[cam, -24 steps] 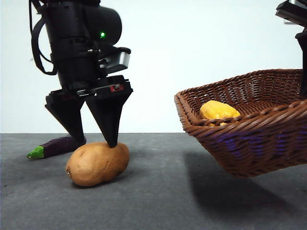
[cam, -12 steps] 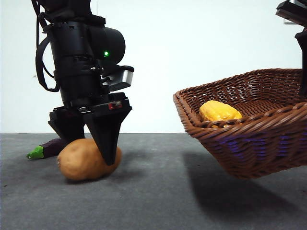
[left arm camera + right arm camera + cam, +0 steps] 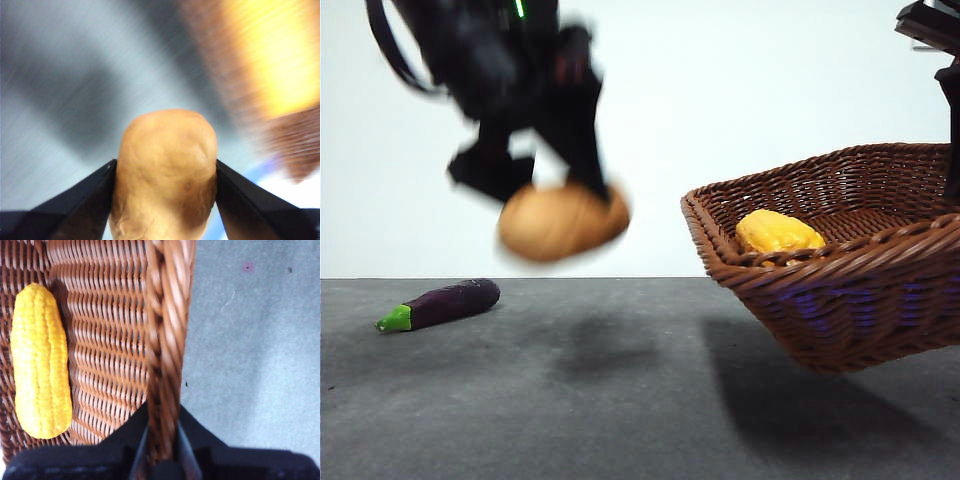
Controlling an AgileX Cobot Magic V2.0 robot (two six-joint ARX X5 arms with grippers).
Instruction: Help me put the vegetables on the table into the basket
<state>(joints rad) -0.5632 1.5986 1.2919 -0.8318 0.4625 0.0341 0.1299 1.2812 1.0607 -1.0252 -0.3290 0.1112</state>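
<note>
Left tool (image 3: 555, 195) pinches the potato (image 3: 563, 222) by its sides, in the air above the tabletop (image 3: 620, 400), left of the basket (image 3: 840, 260). Basket lies to the right, rim about level with the potato, tilted and held off the tabletop by the right tool (image 3: 161, 450), pressed onto its rim. Yellow piece (image 3: 775, 232) lies inside. Eggplant (image 3: 440, 304) lies on the tabletop far left, long axis left-right. Left arm and potato are motion-blurred, so the exact grip is unclear.

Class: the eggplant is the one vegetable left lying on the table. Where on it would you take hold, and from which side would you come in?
Grip the eggplant across its purple middle, coming from above. It lies flat on the table, slim and long, so a hand closing across its narrow width should fit. The green stem end tapers and would likely slip. Nothing stands close around it.
</note>
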